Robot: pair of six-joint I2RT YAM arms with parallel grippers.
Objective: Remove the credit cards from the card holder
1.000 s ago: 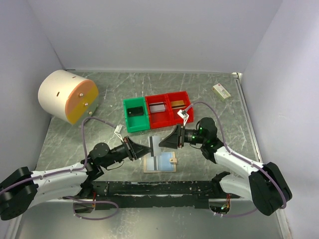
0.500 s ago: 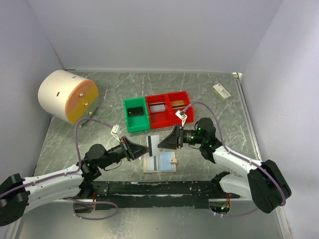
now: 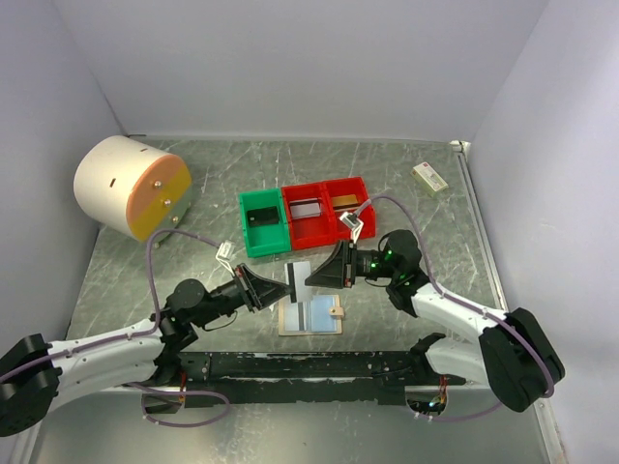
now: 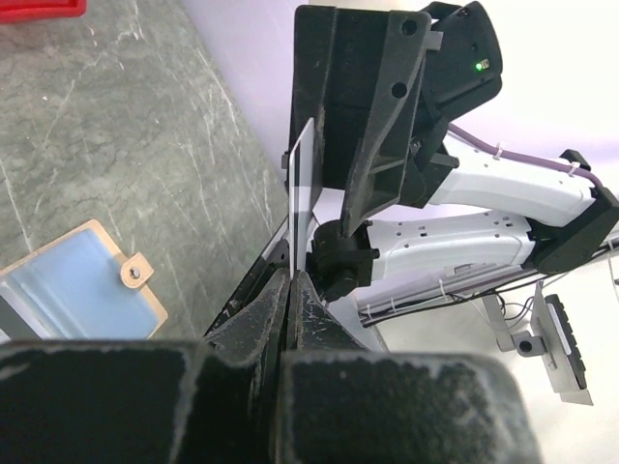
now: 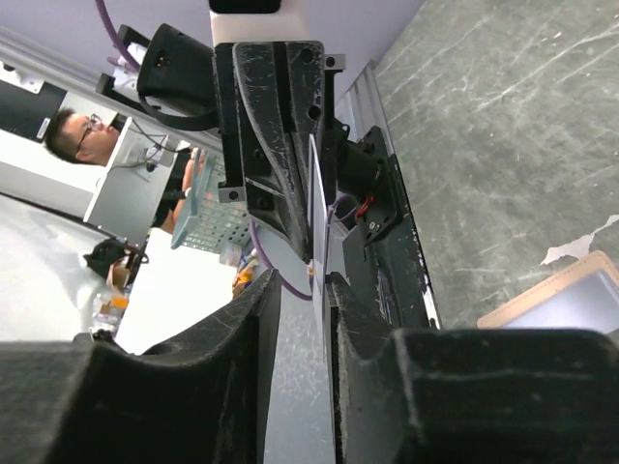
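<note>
The tan card holder (image 3: 311,316) lies open on the table, its pale blue pockets up; it also shows in the left wrist view (image 4: 77,290) and the right wrist view (image 5: 571,300). My left gripper (image 3: 287,287) is shut on one edge of a silver-grey credit card (image 3: 300,282) with a dark stripe and holds it flat above the holder. My right gripper (image 3: 311,279) faces it from the right. Its jaws straddle the card's other edge (image 5: 317,193): the card lies against one finger, with a gap to the other. The left wrist view shows the card (image 4: 302,184) edge-on between both grippers.
Behind stand a green bin (image 3: 263,237) with a dark card (image 3: 259,217) and two red bins (image 3: 308,230) with a silver card (image 3: 308,207) and a gold card (image 3: 345,201). A white-and-green box (image 3: 429,177) lies at the back right. A cream cylinder (image 3: 131,186) stands at the back left.
The left arm's rear links have shifted and the right gripper has edged slightly left along the card. The card stays held above the holder.
</note>
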